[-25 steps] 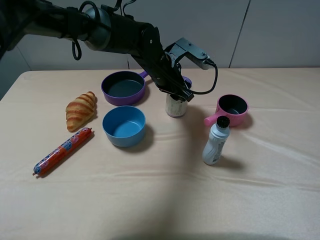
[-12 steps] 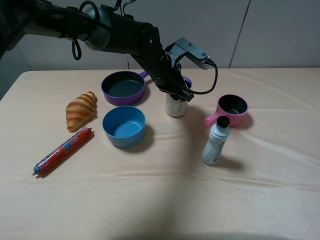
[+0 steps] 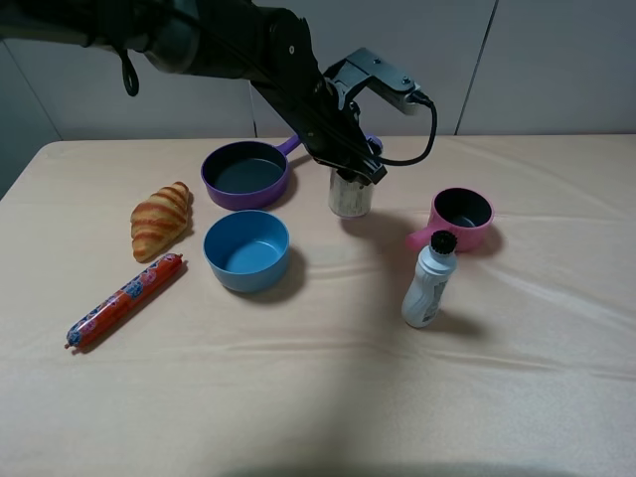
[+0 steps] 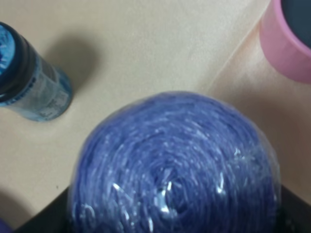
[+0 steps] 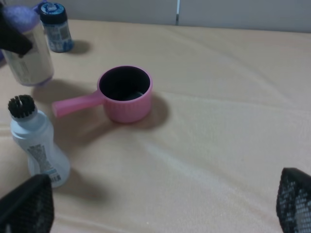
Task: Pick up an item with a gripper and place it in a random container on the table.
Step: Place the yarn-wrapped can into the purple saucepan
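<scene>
My left gripper [image 3: 355, 166] is shut on the purple lid of the tall clear jar [image 3: 350, 195] and holds it upright a little above the beige table [image 3: 328, 397]. The lid [image 4: 175, 165] fills the lower middle of the left wrist view. The jar also shows in the right wrist view [image 5: 30, 54]. The round purple frying pan [image 3: 245, 175] with a dark inside lies just left of the jar. My right gripper [image 5: 159, 208] is open and empty, low over the cloth on the table's right side; it is out of the exterior view.
A pink saucepan [image 3: 460, 217] and a white squeeze bottle [image 3: 429, 282] stand right of the jar. A blue bowl [image 3: 246, 249], a croissant [image 3: 161, 219] and a red sausage [image 3: 124, 300] lie to the left. A small blue jar [image 5: 56, 26] stands behind.
My left arm has risen and lifted the jar off the cloth, slightly towards the back. The other things have not moved.
</scene>
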